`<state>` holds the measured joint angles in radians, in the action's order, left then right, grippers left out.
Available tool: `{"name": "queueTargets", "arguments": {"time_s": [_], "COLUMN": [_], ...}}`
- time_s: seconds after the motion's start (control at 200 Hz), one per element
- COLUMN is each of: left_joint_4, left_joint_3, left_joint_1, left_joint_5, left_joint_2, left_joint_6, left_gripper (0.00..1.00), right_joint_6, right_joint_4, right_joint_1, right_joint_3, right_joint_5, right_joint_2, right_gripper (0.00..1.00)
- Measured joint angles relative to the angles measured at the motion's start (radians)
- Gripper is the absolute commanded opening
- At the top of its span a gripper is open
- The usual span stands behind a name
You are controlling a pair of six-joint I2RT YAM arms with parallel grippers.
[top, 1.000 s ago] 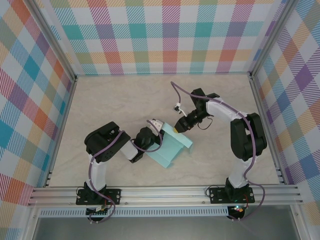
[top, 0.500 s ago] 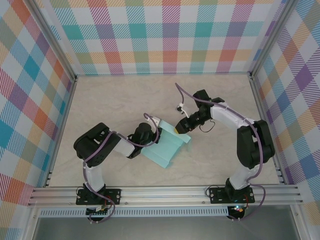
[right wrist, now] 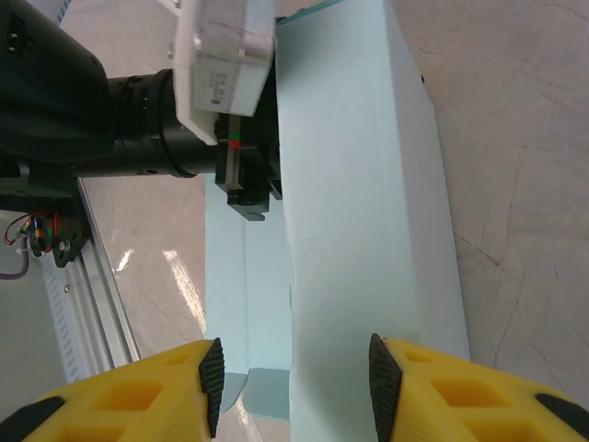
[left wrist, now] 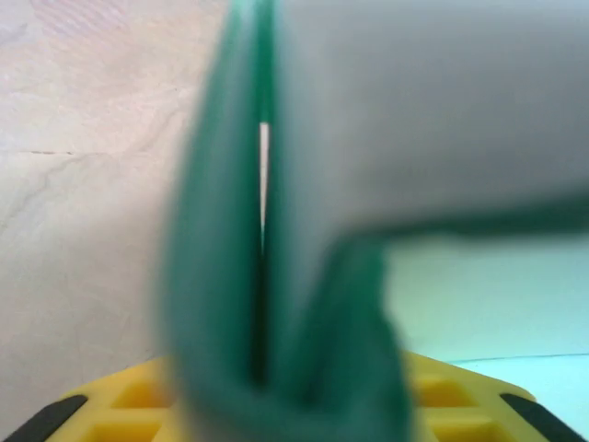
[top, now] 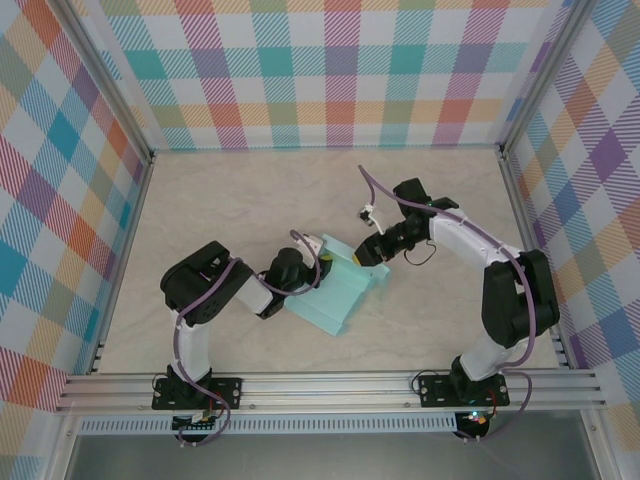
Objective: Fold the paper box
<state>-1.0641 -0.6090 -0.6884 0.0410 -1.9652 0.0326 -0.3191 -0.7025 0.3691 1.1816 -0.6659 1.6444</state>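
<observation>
The paper box [top: 340,295] is pale mint card, partly folded, lying mid-table with one long wall raised. My left gripper [top: 318,268] is at its left far corner. In the left wrist view a blurred doubled fold of the card [left wrist: 276,276] stands between the yellow fingers [left wrist: 120,405], its two layers splayed apart; the jaws stand apart and their pads are hidden. My right gripper [top: 368,255] hovers at the box's far right end. In the right wrist view it is open [right wrist: 294,378], black pads [right wrist: 211,378] either side of the raised wall [right wrist: 359,184], not pressing it.
The left arm's black wrist and white camera block [right wrist: 221,64] sit close against the box's far side. An aluminium rail [top: 330,385] runs along the near edge. Checked walls [top: 340,70] enclose the beige table [top: 230,200] on three sides.
The left arm's elbow has swung out and back, and its jaws have parted around the fold. The right gripper has drawn slightly right and up. The box has shifted a little.
</observation>
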Motion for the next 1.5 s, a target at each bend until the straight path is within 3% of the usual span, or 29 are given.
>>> {"name": "queueTargets", "arguments": {"time_s": [0.245, 0.495, 0.62, 0.71, 0.76, 1.16, 1.31, 1.5], "left_joint_4": [-0.125, -0.193, -0.184, -0.148, -0.121, -0.028, 0.085, 0.312], "left_joint_3": [0.064, 0.103, 0.101, 0.085, 0.074, 0.051, 0.029, -0.026], "left_joint_1": [0.006, 0.011, 0.011, 0.01, 0.009, 0.009, 0.01, 0.01], "left_joint_5": [0.001, 0.031, 0.04, 0.035, 0.036, 0.053, 0.038, 0.011], "left_joint_2": [0.0, 0.0, 0.008, 0.021, 0.031, 0.063, 0.108, 0.217], "left_joint_6": [0.013, 0.011, 0.013, 0.026, 0.033, 0.041, 0.028, 0.016], "left_gripper": [0.43, 0.35, 0.25, 0.06, 0.0, 0.0, 0.0, 0.0], "right_joint_6": [-0.021, -0.036, -0.037, -0.037, -0.037, -0.027, -0.011, -0.04], "right_joint_4": [-0.011, -0.017, -0.016, -0.011, 0.0, 0.008, 0.023, 0.026], "right_joint_1": [0.0, 0.0, 0.0, 0.0, -0.001, -0.006, -0.005, -0.008], "right_joint_3": [0.0, 0.0, 0.0, 0.001, 0.005, 0.008, 0.008, 0.04], "right_joint_5": [0.003, 0.004, 0.007, 0.007, 0.011, 0.022, 0.063, 0.146], "right_joint_2": [0.011, 0.011, 0.011, 0.011, 0.011, 0.009, -0.024, -0.096], "right_gripper": [0.45, 0.44, 0.44, 0.43, 0.43, 0.49, 0.57, 0.6]}}
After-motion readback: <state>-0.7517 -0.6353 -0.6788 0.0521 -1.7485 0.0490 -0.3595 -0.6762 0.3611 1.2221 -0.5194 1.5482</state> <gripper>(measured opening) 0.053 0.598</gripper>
